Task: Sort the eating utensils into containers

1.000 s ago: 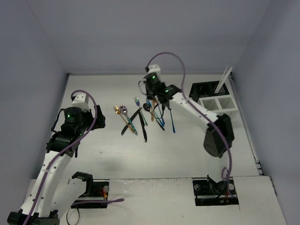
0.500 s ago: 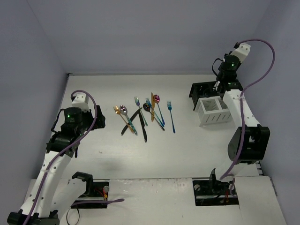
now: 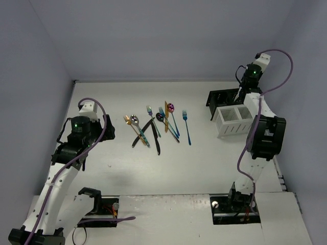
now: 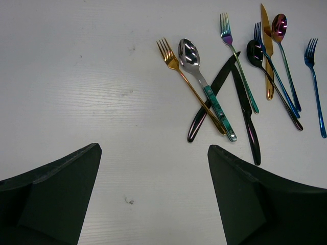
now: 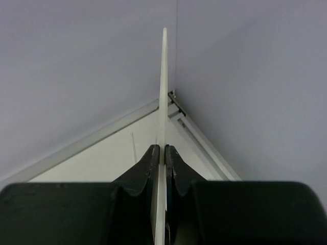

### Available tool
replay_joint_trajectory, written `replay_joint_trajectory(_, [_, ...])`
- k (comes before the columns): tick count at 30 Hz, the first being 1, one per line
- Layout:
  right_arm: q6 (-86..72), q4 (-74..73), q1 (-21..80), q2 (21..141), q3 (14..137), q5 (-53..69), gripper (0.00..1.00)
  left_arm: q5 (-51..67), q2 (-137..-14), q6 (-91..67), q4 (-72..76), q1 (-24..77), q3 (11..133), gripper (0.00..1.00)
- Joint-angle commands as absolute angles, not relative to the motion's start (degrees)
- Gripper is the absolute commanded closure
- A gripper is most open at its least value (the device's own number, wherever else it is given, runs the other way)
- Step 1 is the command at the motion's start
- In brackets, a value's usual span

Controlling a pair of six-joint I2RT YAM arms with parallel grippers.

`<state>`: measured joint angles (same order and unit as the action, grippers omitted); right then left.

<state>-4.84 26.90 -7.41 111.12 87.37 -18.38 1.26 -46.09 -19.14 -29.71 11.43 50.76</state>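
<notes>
The eating utensils (image 3: 158, 125) lie scattered mid-table. In the left wrist view I see a gold fork (image 4: 171, 57), a silver spoon (image 4: 188, 53), two black knives (image 4: 249, 118), a magenta spoon (image 4: 279, 25) and a blue fork (image 4: 314, 66). My left gripper (image 4: 153, 148) hovers open left of them, holding nothing. The containers stand at the far right: a black caddy (image 3: 219, 98) and a white caddy (image 3: 234, 121). My right gripper (image 5: 163, 149) is raised by the black caddy, shut on a thin white utensil (image 5: 164, 76) seen edge-on.
Grey walls close the table at the back and sides. The table's far right corner (image 5: 172, 94) lies ahead of the right gripper. The right arm's elbow (image 3: 265, 138) hangs just right of the white caddy.
The right arm has swung from over the utensil pile to the far right, above the black caddy, uncovering the gold knife and magenta spoon. The left arm has stayed put.
</notes>
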Motion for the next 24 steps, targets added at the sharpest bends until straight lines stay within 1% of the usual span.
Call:
replay_joint_trajectory(1, [-6.1,33.2,-7.6,111.9,89.8,-15.8,1.00,0.9,-46.7,-19.7,-26.6,10.8,51.1,0.17])
replay_joint_trajectory(4, [-7.0,33.1,-7.7,112.3,89.3,-14.4,0.97,1.0,-46.8,-19.7,-26.6,10.7,51.2,0.17])
replay_joint_trajectory(5, [-7.1,33.1,-7.7,112.3,88.7,-13.7,0.91,1.1,-46.8,-19.8,-26.6,10.7,51.2,0.17])
replay_joint_trajectory(7, [-7.2,32.7,-7.7,111.3,88.2,-12.2,0.77,1.1,-46.7,-19.7,-26.6,10.8,51.2,0.17])
replay_joint_trajectory(9, [-7.2,31.6,-7.4,109.7,87.9,-11.3,0.70,1.1,-46.4,-19.7,-26.6,10.7,51.2,0.17])
replay_joint_trajectory(11, [-6.9,28.5,-6.7,106.3,87.8,-10.3,0.65,1.3,-46.1,-19.9,-26.6,10.7,51.2,0.17])
replay_joint_trajectory(15, [-7.1,19.4,-4.2,100.8,88.9,-9.7,0.63,1.9,-45.5,-19.9,-26.4,10.7,51.2,0.17])
replay_joint_trajectory(19, [-9.4,8.7,1.3,95.1,88.0,-8.9,0.62,2.3,-45.1,-20.0,-26.4,10.7,51.2,0.17])
replay_joint_trajectory(24, [-12.2,-1.8,8.7,91.8,84.3,-2.4,0.61,2.8,-45.2,-20.0,-26.4,10.7,51.1,0.17])
